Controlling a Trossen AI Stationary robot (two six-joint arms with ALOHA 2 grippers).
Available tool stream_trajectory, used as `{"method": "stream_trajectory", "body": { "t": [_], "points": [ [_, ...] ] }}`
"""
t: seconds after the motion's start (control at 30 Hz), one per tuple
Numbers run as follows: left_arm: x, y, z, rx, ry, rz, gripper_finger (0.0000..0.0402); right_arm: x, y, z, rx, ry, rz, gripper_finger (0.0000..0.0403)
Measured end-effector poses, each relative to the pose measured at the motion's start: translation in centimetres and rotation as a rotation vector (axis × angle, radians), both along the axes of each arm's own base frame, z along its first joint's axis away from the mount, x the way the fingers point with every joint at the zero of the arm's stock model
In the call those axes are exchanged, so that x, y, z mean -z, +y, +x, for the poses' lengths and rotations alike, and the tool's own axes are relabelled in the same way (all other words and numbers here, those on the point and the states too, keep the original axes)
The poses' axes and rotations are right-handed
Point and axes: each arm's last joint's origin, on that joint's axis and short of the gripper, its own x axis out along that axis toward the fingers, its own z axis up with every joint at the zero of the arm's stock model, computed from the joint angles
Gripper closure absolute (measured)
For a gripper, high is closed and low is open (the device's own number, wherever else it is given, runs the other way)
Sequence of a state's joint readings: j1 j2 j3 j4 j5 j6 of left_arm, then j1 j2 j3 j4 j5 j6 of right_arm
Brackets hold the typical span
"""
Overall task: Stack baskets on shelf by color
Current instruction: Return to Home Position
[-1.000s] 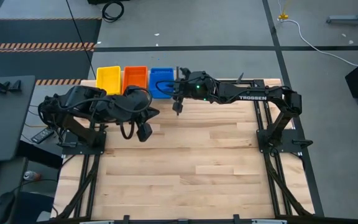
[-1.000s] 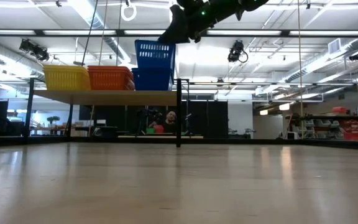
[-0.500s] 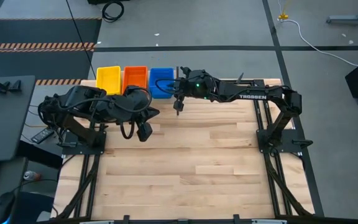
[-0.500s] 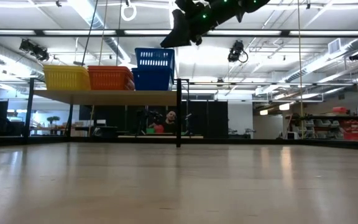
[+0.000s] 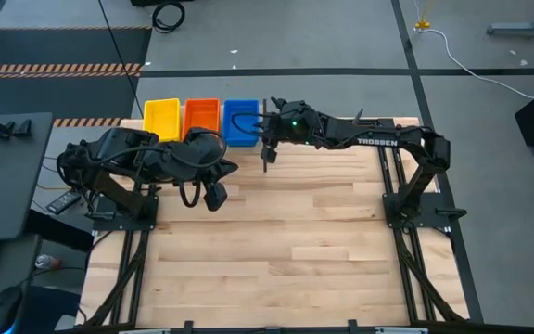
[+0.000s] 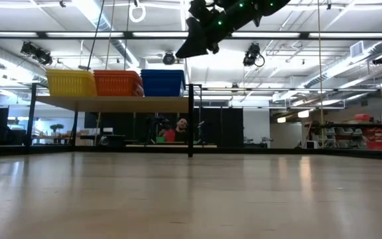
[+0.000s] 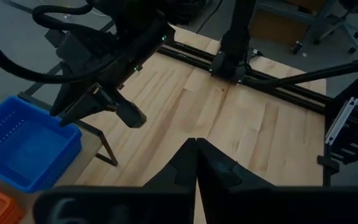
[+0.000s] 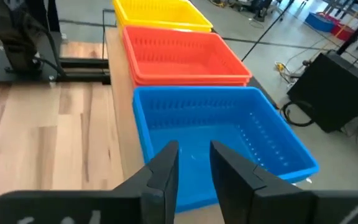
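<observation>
The only legible marking is in the high view. It is the brand word "TROSSEN", in light capital letters on the dark forearm link of the right arm (image 5: 378,142). The lettering runs along the length of the link, between the elbow joint and the wrist section that carries the right gripper (image 5: 266,165). It reads upright in that view. Nothing else can be read in the low view or in either wrist view.

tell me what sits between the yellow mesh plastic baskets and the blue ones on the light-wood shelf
The orange mesh plastic baskets fill that stretch, side by side with both; the high and low views show it.
</observation>
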State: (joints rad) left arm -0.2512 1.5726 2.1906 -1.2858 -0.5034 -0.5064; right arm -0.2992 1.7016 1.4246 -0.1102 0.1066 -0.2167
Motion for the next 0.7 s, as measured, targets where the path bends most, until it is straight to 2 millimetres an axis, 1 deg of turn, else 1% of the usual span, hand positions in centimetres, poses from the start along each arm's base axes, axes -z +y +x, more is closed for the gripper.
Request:
{"method": "stream_trajectory", "body": {
  "t": [0.1, 0.17, 0.23, 0.33, 0.47, 0.53, 0.57, 0.63, 0.7],
  "points": [
    [0.1, 0.1, -0.1, 0.010, 0.023, 0.020, 0.0384, -0.6, 0.4, -0.2, 0.032, -0.065, 0.085, 0.0305],
    [0.4, 0.3, -0.2, 0.025, 0.068, 0.060, 0.0385, -1.7, 1.1, -0.7, 0.057, -0.131, 0.178, 0.0305],
    [0.7, 0.7, -0.5, 0.043, 0.136, 0.112, 0.0391, -2.6, 2.0, -1.4, 0.062, -0.149, 0.255, 0.0305],
    [1.1, 1.2, -0.9, 0.066, 0.217, 0.171, 0.0397, -3.1, 3.1, -2.8, 0.048, -0.089, 0.322, 0.0307],
    [1.6, 1.7, -1.8, 0.042, 0.206, 0.212, 0.0398, -4.3, 4.2, -5.5, 0.035, -0.010, 0.349, 0.0325],
    [2.6, 1.8, -2.4, 0.036, 0.164, 0.209, 0.0398, -4.2, 4.9, -7.0, 0.011, 0.009, 0.376, 0.0345],
    [3.4, 1.7, -2.8, 0.039, 0.143, 0.205, 0.0398, -4.1, 5.3, -7.9, 0.000, 0.004, 0.396, 0.0358],
    [5.5, 1.6, -3.7, 0.054, 0.087, 0.178, 0.0398, -3.9, 6.2, -9.8, -0.011, -0.026, 0.432, 0.0387],
    [7.8, 1.4, -4.7, 0.079, 0.004, 0.129, 0.0398, -3.5, 7.1, -11.9, -0.007, -0.068, 0.470, 0.0395]
  ]
}}
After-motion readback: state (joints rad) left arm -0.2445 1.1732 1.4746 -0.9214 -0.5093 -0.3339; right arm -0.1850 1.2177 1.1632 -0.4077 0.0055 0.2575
